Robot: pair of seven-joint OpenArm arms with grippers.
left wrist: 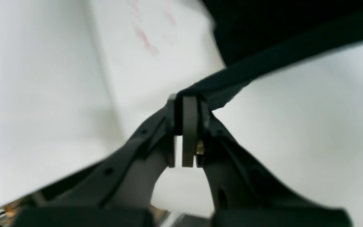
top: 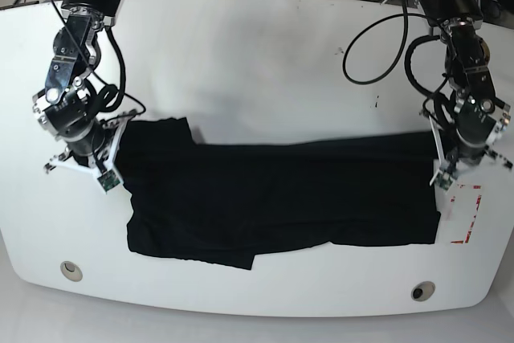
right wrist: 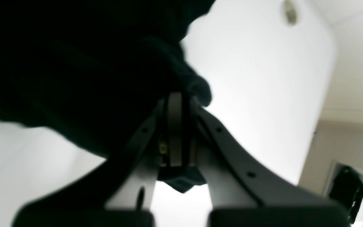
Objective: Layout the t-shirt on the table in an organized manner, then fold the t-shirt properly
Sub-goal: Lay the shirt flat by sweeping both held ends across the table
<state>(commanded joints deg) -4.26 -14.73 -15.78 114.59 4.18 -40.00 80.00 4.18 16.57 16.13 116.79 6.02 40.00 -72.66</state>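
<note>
Both sides clamped: left claw (left wrist: 186, 132) and right claw (right wrist: 178, 132) pinch t-shirt (top: 273, 198), spread on table (top: 257, 54).

Black t-shirt (top: 273, 194), plain and soft, spread wide across the near half of the tabletop (top: 257, 62), long axis running side to side. Top edge pulled taut in a nearly straight line between its two upper corners, each pinched in a tool. One sleeve-like flap sticking up at the base view's upper left; lower edge uneven, with a folded layer stepping down near the middle. Lies mostly flat, with faint wrinkles. Tabletop glossy white with curved edges, a round grey grommet hole near each front corner, and a red dashed mark just beside the shirt's end on the base view's right.
</note>
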